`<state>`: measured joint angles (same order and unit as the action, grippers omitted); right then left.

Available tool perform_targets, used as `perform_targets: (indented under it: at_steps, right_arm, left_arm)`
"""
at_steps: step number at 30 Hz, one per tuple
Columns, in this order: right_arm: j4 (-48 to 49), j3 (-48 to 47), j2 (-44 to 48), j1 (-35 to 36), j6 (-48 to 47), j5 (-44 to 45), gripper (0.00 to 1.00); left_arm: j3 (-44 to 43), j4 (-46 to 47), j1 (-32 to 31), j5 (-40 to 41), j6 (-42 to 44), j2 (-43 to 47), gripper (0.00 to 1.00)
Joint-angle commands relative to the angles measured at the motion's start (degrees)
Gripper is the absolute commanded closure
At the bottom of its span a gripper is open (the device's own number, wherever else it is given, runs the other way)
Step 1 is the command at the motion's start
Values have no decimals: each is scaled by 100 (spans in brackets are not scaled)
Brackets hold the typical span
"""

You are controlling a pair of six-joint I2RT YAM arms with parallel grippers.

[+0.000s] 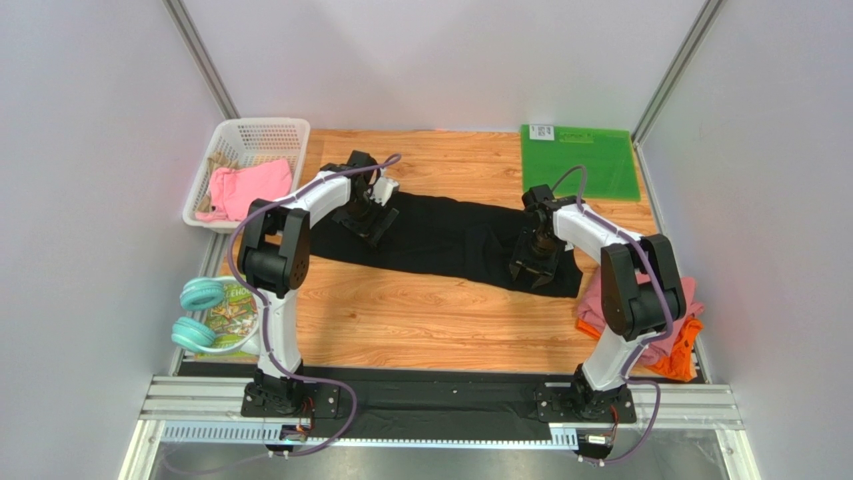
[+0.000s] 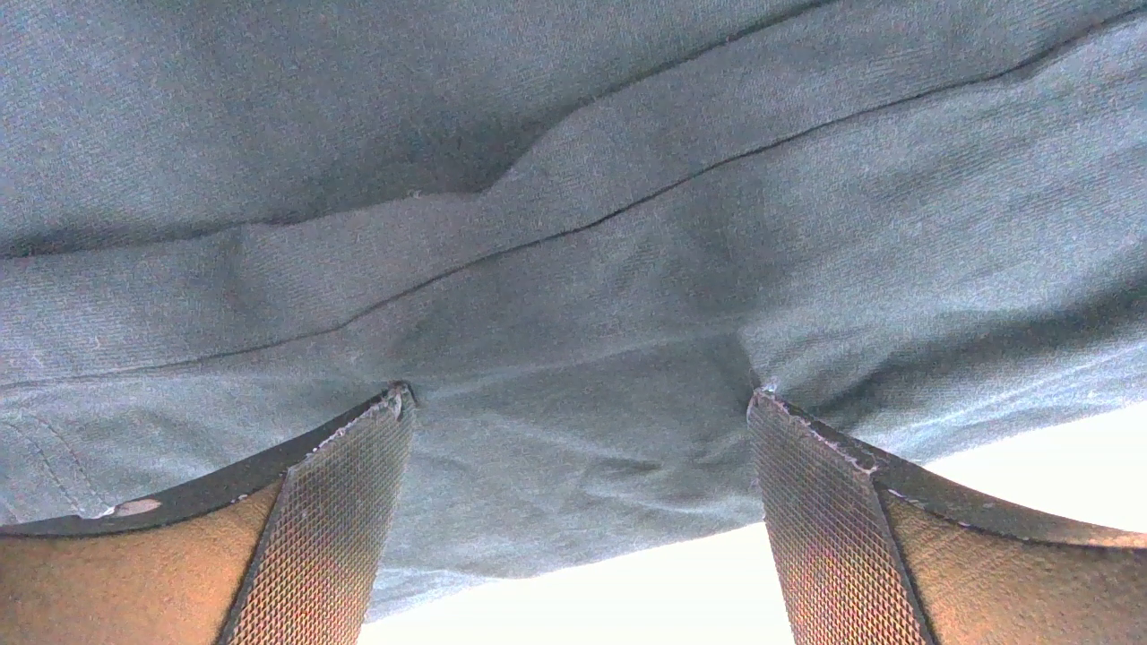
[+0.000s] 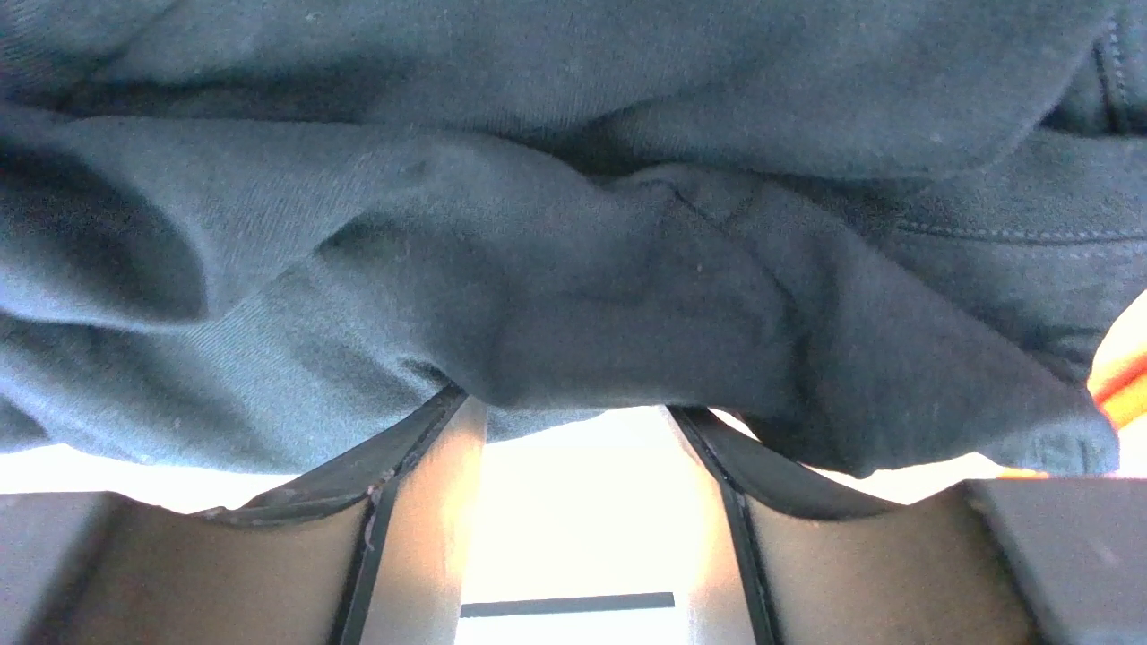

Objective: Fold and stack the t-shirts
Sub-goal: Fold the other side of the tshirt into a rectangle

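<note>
The black t-shirt (image 1: pixel 451 240) lies folded into a long band across the middle of the wooden table (image 1: pixel 420 320). My left gripper (image 1: pixel 366 214) is down on its left end, jaws open, both tips pressing into the cloth (image 2: pixel 579 269); the left gripper (image 2: pixel 579 397) has fabric spanning the wide gap. My right gripper (image 1: pixel 536 262) rests on the shirt's bunched right end (image 3: pixel 579 269). The right gripper (image 3: pixel 566 401) is half open, with bright table showing between its fingers. A dusty-pink t-shirt (image 1: pixel 613 300) and an orange t-shirt (image 1: pixel 683 358) lie piled at the right edge, partly hidden by the right arm.
A white basket (image 1: pixel 262 132) at the back left holds a pink cloth (image 1: pixel 245 186). The green mat (image 1: pixel 579 160) lies flat at the back right. Teal headphones (image 1: pixel 198 314) sit on a printed sheet (image 1: pixel 232 312) at the left edge. Grey walls close in on three sides.
</note>
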<state>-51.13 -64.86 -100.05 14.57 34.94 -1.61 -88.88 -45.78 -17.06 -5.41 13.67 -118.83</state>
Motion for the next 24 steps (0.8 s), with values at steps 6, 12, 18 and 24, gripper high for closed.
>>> perform_targets:
  at_steps: [6, 12, 18, 24]
  right_arm:
    - [261, 52, 240, 2, 189, -24, 48]
    - [455, -52, 38, 2, 285, -42, 58]
    - [420, -255, 56, 2, 303, 20, 71]
    - [499, -194, -58, 2, 347, -50, 78]
  left_arm:
    - [55, 69, 1, 84, 153, 360, 2]
    - [117, 87, 1, 145, 188, 430, 2]
    - [204, 122, 10, 224, 232, 465, 2]
    - [266, 166, 18, 295, 276, 545, 2]
